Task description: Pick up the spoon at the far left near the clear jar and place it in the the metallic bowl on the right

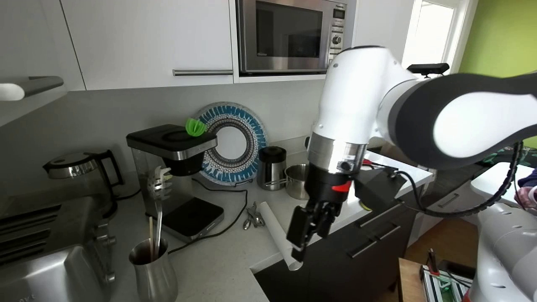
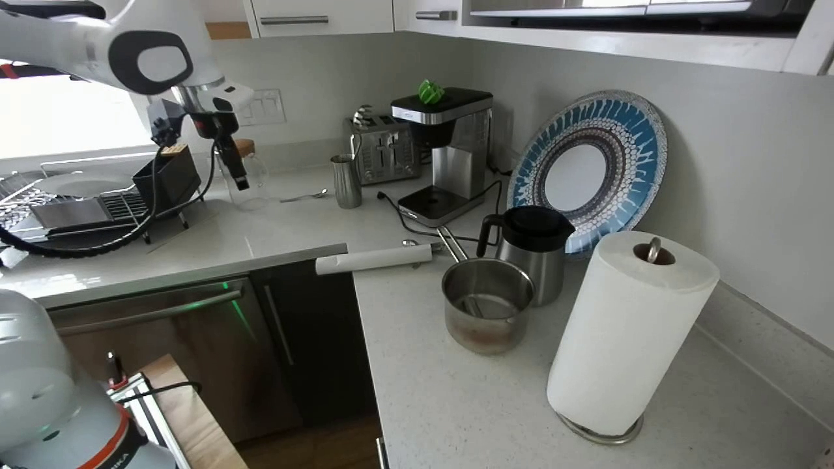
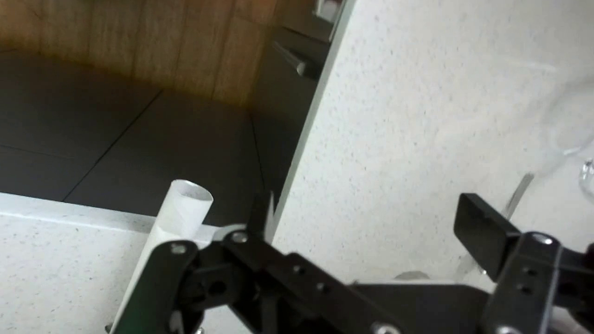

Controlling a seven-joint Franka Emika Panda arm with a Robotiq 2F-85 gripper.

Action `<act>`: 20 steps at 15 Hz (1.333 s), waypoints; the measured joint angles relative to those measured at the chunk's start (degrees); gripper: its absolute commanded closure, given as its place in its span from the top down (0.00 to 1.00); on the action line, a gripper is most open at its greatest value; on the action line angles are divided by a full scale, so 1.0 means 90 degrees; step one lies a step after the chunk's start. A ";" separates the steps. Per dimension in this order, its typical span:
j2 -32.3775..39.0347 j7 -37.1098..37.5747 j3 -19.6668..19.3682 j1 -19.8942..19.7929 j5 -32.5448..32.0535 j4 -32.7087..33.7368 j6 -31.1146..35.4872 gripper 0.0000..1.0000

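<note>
Wrist view shows your gripper point(image 3: 369, 218) spread and empty, the spoon point(image 3: 519, 194) below, partly hidden behind one finger point(image 3: 483, 228), near the jar point(image 3: 571, 125), so descending uncorrected could drive that finger onto it.

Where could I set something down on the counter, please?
Bare counter lies between the metallic bowl, the paper towel roll and the front edge, and between the lone spoon and the front edge there. It is crowded around the coffee maker, with carafe, cutlery and white tube.
</note>
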 measured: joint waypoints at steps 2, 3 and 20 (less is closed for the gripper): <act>0.0421 0.0298 0.0070 -0.0127 -0.0194 0.0035 0.0516 1.00; 0.0553 0.0358 0.0076 -0.0145 -0.0238 0.0069 0.0577 1.00; 0.1918 0.2355 0.0495 -0.0258 -0.1208 0.0620 0.2165 1.00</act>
